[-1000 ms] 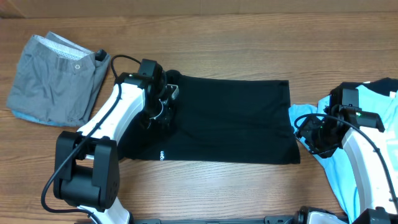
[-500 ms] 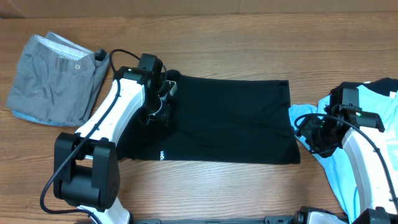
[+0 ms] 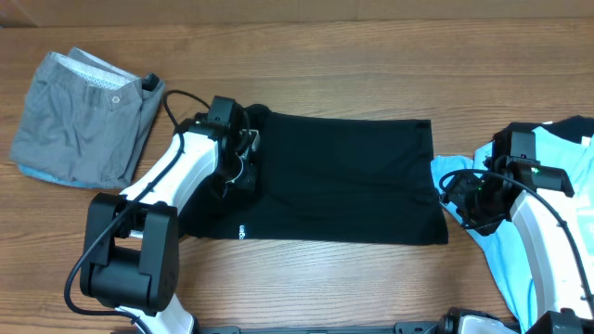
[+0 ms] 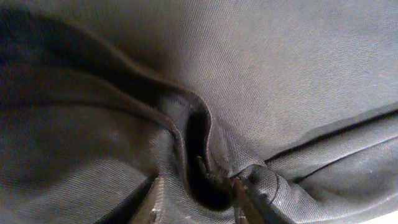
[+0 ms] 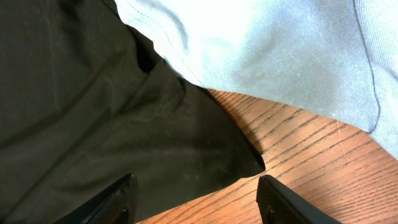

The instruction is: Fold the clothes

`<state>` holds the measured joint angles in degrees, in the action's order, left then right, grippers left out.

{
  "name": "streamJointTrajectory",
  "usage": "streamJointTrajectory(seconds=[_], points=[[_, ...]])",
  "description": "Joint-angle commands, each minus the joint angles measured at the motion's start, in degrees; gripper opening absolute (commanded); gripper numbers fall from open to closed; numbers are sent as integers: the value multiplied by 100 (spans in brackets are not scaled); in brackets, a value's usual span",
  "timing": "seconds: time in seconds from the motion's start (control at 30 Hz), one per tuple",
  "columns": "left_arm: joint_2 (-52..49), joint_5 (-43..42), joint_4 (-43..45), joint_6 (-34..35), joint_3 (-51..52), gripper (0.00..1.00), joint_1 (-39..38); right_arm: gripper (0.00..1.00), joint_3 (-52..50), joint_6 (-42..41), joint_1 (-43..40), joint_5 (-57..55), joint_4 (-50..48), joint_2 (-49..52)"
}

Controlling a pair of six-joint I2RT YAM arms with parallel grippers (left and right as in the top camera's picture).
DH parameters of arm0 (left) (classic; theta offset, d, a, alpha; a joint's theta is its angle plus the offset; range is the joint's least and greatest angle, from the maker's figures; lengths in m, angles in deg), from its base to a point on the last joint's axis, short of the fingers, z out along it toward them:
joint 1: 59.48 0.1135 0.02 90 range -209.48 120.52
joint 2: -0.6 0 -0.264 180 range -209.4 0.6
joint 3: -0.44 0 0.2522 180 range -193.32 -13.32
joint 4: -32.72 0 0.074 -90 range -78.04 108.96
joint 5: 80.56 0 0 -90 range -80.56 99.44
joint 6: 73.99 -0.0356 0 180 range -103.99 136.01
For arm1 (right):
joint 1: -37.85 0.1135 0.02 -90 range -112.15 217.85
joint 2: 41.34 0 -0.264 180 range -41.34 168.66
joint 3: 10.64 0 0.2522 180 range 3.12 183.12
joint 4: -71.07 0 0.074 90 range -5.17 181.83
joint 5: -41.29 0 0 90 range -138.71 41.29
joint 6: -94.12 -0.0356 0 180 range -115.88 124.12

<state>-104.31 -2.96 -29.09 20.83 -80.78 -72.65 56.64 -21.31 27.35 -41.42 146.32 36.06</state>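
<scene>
The black T-shirt (image 3: 343,176) lies spread flat across the middle of the table. My left gripper (image 3: 243,160) is pressed down onto its left end. In the left wrist view its fingertips (image 4: 155,206) stand a little apart, with a raised fold of the black fabric (image 4: 205,134) and a dark hollow between them. My right gripper (image 5: 198,205) hovers open over the shirt's lower right corner (image 5: 245,158), one finger over cloth, the other over bare wood. In the overhead view the right gripper (image 3: 457,199) sits at the shirt's right edge.
A light blue T-shirt (image 3: 501,264) lies crumpled at the right edge under my right arm, its hem (image 5: 261,50) overlapping the black shirt. Grey buttoned shorts (image 3: 83,116) sit folded at the far left. Bare wood runs along the back and front.
The left gripper's fingers have come apart from shut, and the left wrist has shifted slightly on the shirt's left end. The right arm has stayed where it was.
</scene>
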Motion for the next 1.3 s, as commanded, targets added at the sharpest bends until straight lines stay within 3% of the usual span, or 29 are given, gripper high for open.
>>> streamJointTrajectory(seconds=[0.0, 0.23, 0.5, 0.8, 1.03, 1.17, 1.27], points=[[-2, -398, 72, 188, 74, 5, -48, 65, 142, 33, -11, 52, -22, -63], [4, -525, -776, 208, -879, 4, -42, 65, 142, 33, -11, 55, -11, -63], [-4, -459, -505, 210, -1016, 6, -201, 66, 142, 33, -11, 57, -13, -63], [-42, -398, -299, 317, -1014, 19, -658, 66, 142, 35, -11, 140, -20, -63], [-114, -214, -271, 313, -1016, 39, -894, 66, 142, 35, -13, 140, -13, -63], [-105, 118, -1005, 422, -1652, 33, -662, 66, 142, 35, -11, 162, -57, -63], [-105, 297, -1528, 417, -2444, 42, -391, 66, 142, 236, -11, 501, -258, -63]])
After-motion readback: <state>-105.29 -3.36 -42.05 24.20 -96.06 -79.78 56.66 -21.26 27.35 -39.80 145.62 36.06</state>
